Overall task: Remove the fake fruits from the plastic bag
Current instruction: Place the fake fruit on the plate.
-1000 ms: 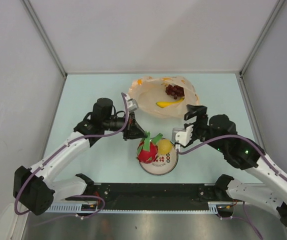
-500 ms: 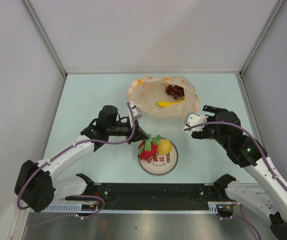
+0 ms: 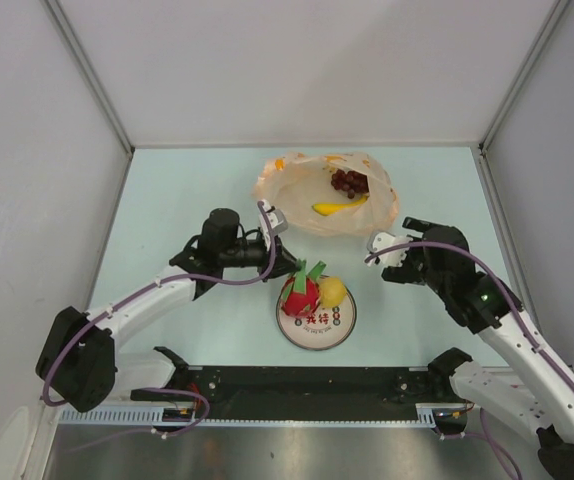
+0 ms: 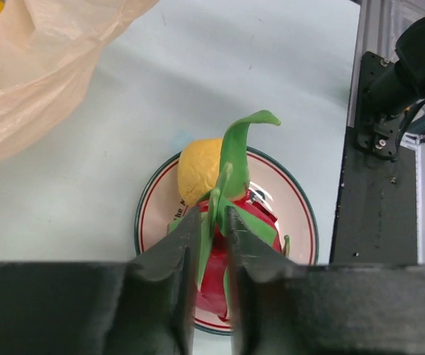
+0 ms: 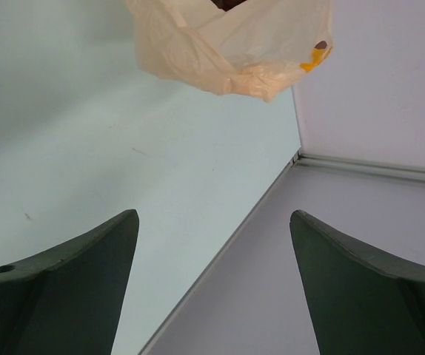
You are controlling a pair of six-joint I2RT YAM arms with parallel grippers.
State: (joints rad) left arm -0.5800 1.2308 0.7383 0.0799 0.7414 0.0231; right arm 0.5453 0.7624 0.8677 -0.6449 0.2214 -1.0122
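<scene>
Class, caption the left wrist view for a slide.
Left gripper releases dragon fruit on plate, beside lemon.

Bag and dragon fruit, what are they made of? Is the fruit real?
The bag looks like thin plastic film: pale orange, crinkly and slightly see-through. The dragon fruit is probably moulded plastic, not real: its red skin looks smooth and a bit shiny, and its green leaves look like stiff, flat strips.
</scene>
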